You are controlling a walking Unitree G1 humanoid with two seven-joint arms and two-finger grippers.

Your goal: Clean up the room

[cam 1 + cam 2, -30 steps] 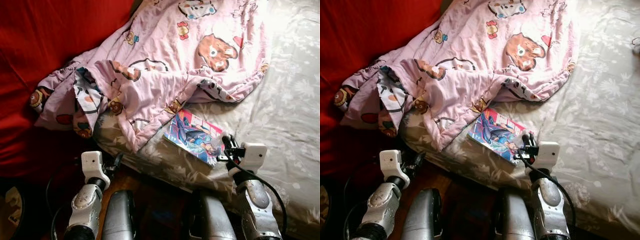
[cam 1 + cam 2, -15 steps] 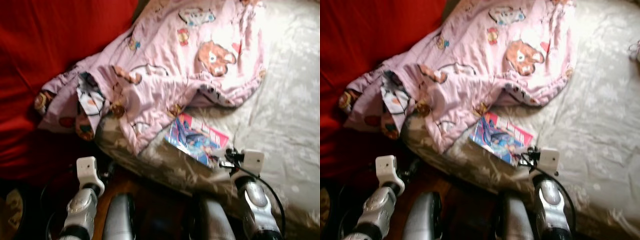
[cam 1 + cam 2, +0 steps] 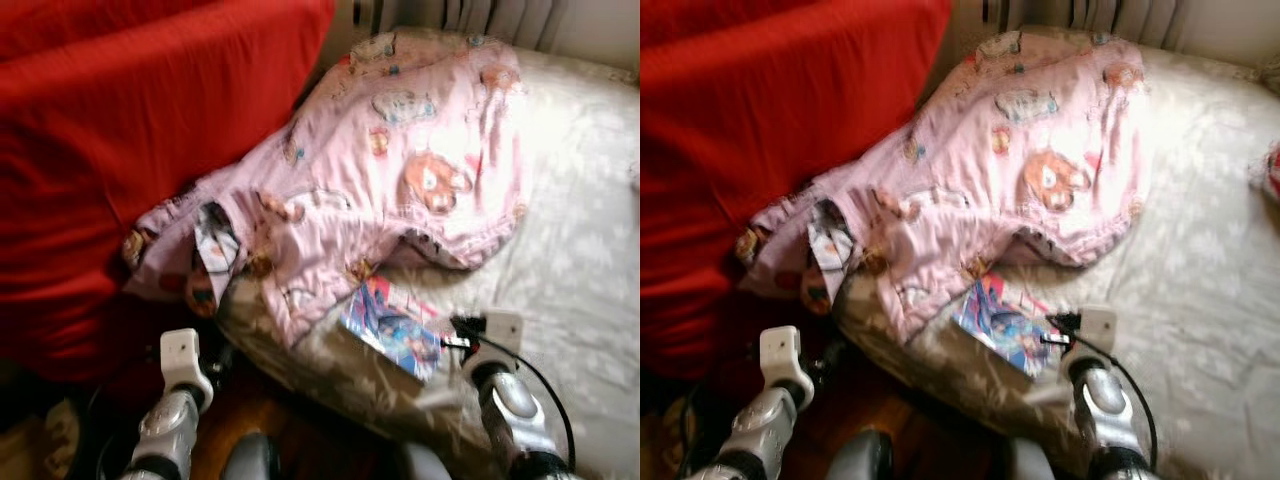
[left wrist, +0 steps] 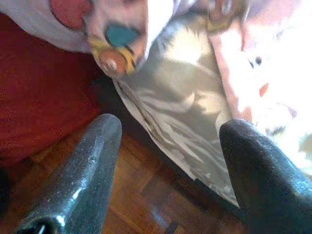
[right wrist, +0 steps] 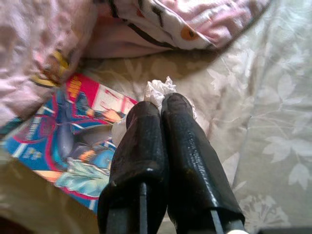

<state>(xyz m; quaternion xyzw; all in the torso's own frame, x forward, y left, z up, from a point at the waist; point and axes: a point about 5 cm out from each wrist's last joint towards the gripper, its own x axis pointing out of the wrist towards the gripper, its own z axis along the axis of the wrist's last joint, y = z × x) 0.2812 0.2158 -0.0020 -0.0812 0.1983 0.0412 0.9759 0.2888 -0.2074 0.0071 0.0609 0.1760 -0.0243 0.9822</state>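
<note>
Our right tool has its two black fingers pressed together, and a small crumpled white wad of tissue pokes out at their tips, so we take it as pinched between them, though the blur keeps us from being sure how firmly. The tool sits over the bed, at the corner of a comic book with a red, blue and pink cover that lies flat on the pale floral bedsheet. Just beyond the comic book, a pink cartoon-print quilt is heaped and rumpled, its near edge touching or slightly overlapping the book's far side; in the head views the quilt spreads from the book up toward the head of the bed and spills over the bed's left edge. Beside the quilt on that side rises a large red fabric mass, pressed against it. Our left tool hangs lower, off the bed's near left corner below the quilt, with its fingers spread wide apart and nothing between them; through the gap we see the sheet's hanging edge, a drooping patterned corner of the quilt and the wooden parquet floor underneath.
</note>
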